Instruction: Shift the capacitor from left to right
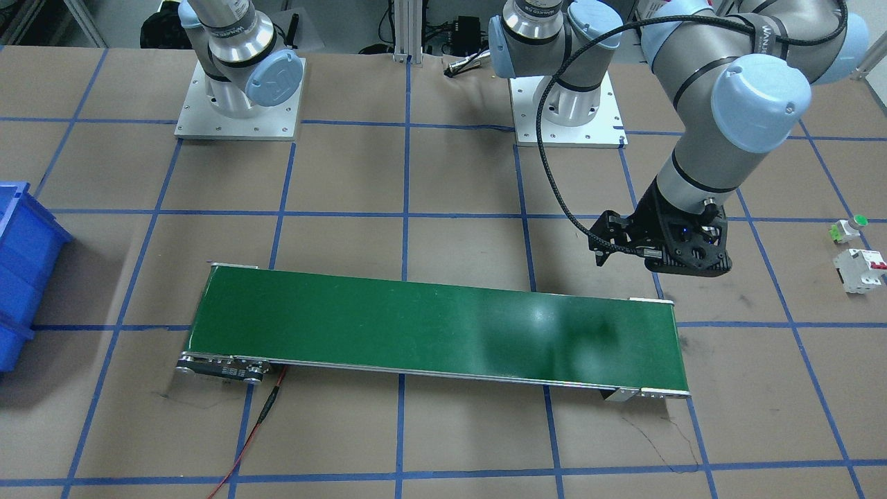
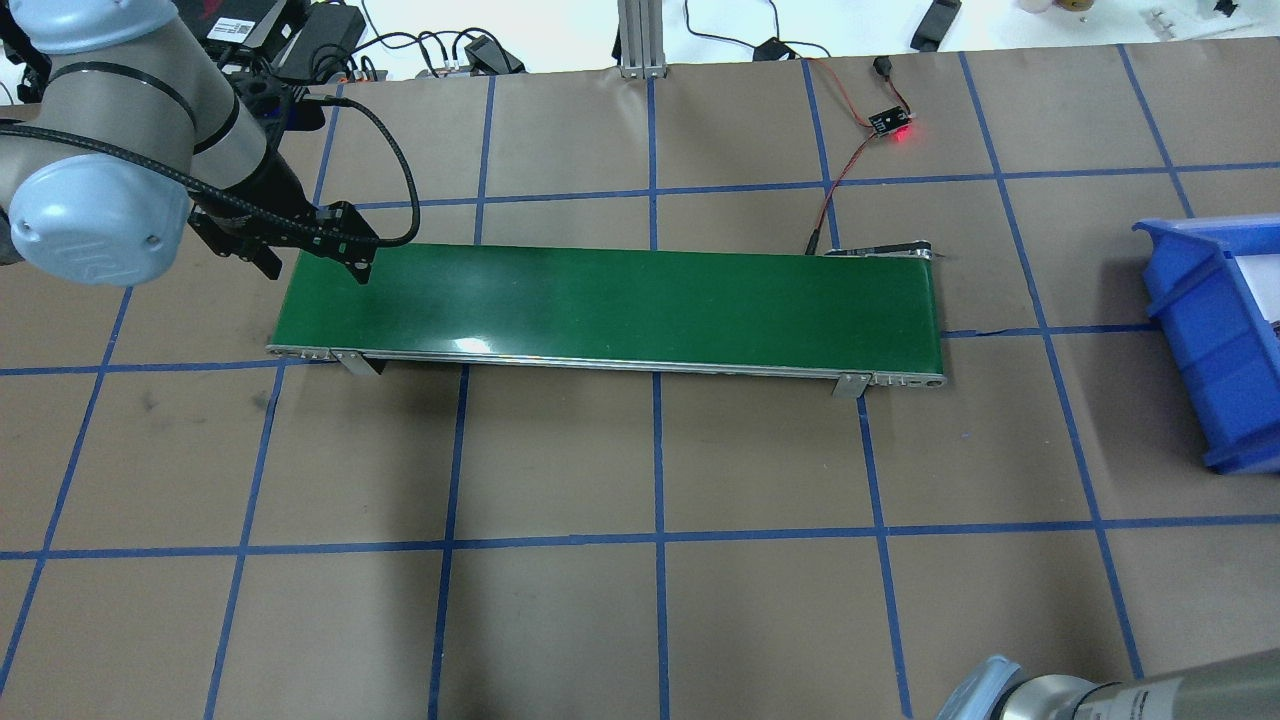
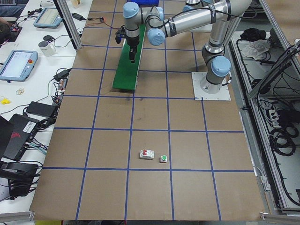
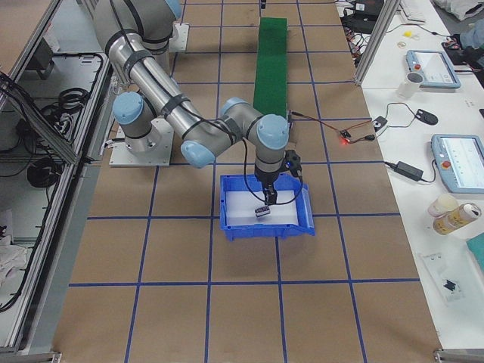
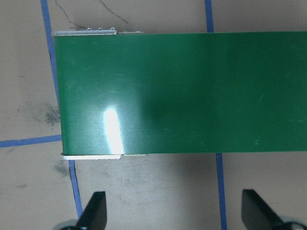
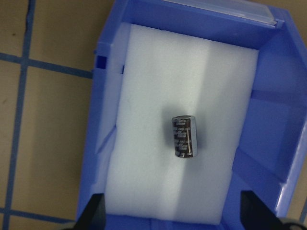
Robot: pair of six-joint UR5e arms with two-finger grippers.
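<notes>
Left claw (image 5: pixel 175 215): fingers apart, nothing between them; it hangs over the tabletop just beside the conveyor's left end.
Right claw (image 6: pixel 173 215): fingers apart and empty; it hangs above the blue bin, clear of the capacitor.
Capacitor (image 6: pixel 184 136): lies on its side near the middle of the white foam pad, touching neither claw; dark body with pale markings.
Blue bin (image 6: pixel 268 96): stands on the tabletop on the robot's right, near the conveyor's right end and apart from it.
White foam pad (image 6: pixel 158 96): covers the bin's floor.
Conveyor (image 2: pixel 620 300): green belt in a metal frame, lying lengthwise across the tabletop; glare patches show on the belt.
Tabletop (image 1: pixel 346 166): brown paper covering, marked into squares by blue tape; dark scuffs and thin cracks lie near the conveyor's ends.
Breaker block (image 1: pixel 861 269): white with red switches, at the tabletop's left end, well apart from the conveyor.
Green-capped part (image 1: pixel 849 229): small and white, just beside the breaker block.
Sensor board (image 2: pixel 893 125): small, with a red light lit, near the tabletop's far edge; a red and black wire runs from it to the conveyor's right end.
Room: white benches along the operators' side carry pendant tablets (image 3: pixel 16 63), a mug (image 3: pixel 45 47) and loose cables; an aluminium post (image 2: pixel 637 35) stands at the far edge; cable bundles (image 3: pixel 281 136) lie on the floor behind the robot's bases.
</notes>
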